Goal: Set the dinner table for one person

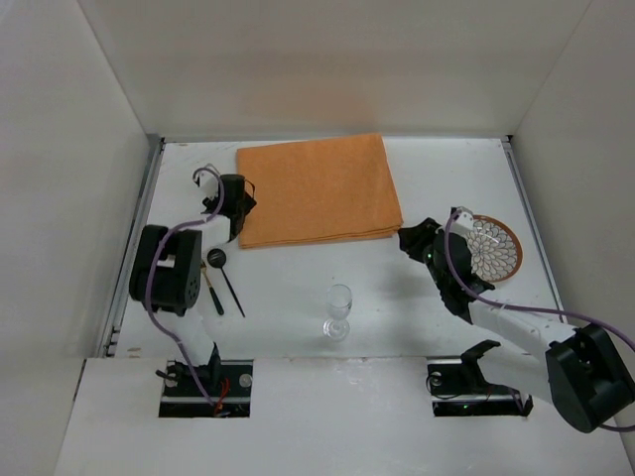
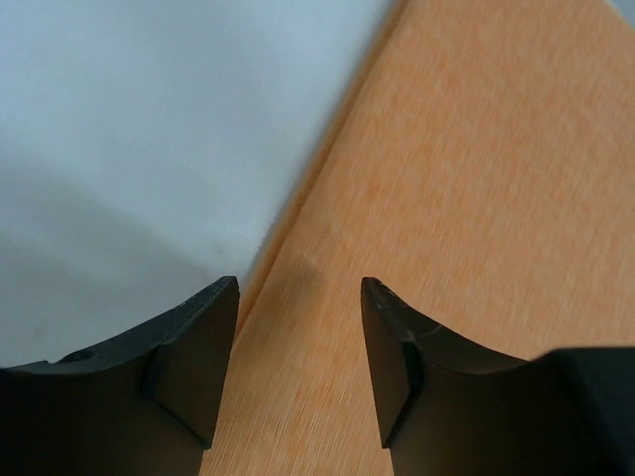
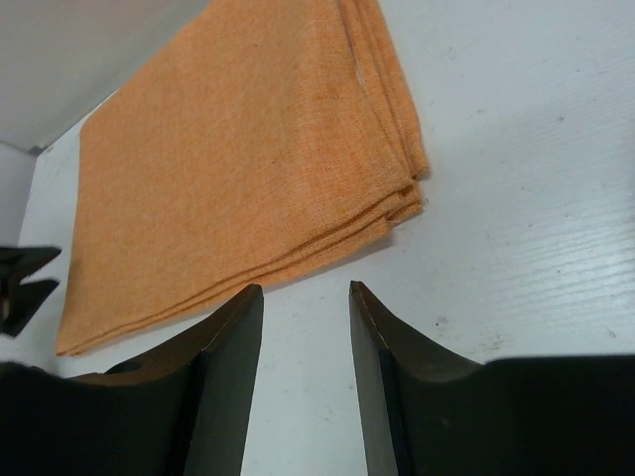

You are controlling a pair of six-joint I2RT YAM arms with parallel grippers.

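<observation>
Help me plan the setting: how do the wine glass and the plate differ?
The wine glass is clear and stands upright on its stem; the plate is orange-rimmed with a white pattern and lies flat. The glass stands free of both arms; the plate is partly covered by the right arm. Both rest on the white table, off the orange cloth.

Orange mat, wine glass, patterned plate
</observation>
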